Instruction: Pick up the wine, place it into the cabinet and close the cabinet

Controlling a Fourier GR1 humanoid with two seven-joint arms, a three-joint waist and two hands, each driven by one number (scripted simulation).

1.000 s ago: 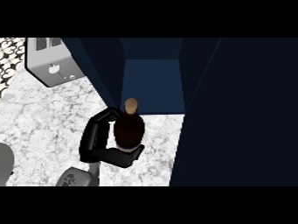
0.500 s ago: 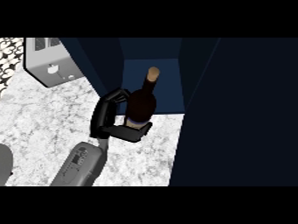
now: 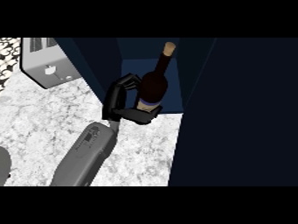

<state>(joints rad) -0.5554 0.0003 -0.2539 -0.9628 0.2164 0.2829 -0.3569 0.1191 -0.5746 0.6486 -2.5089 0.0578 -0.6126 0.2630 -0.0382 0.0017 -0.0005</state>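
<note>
Item: wine (image 3: 154,83), one bottle. We record dark, near-black glass, a long narrow neck and a tan top like a cork or cap. A pale label band with a purple-blue stripe wraps the lower body; we can read no writing or brand on it.

Position: we find the bottle upright, tilted slightly, its lower body at the front edge of the cabinet (image 3: 135,54) opening and its neck rising against the blue interior. Whether its base rests on the cabinet floor we cannot tell, since the hand covers it.

Grasp: we see one hand (image 3: 120,103) on a grey forearm that comes in from the lower edge of the view. Which arm it is we cannot settle from this view alone. Its black fingers (image 3: 143,115) are curled round the bottle's lower body, just below the label band, with further fingers beside the bottle's left side. We log the hand as grasping the wine.

Surroundings: a marble-patterned counter (image 3: 41,113); a silver toaster (image 3: 48,65) at the upper left, well apart from the bottle; a dark cabinet door (image 3: 254,113) filling the right side.
</note>
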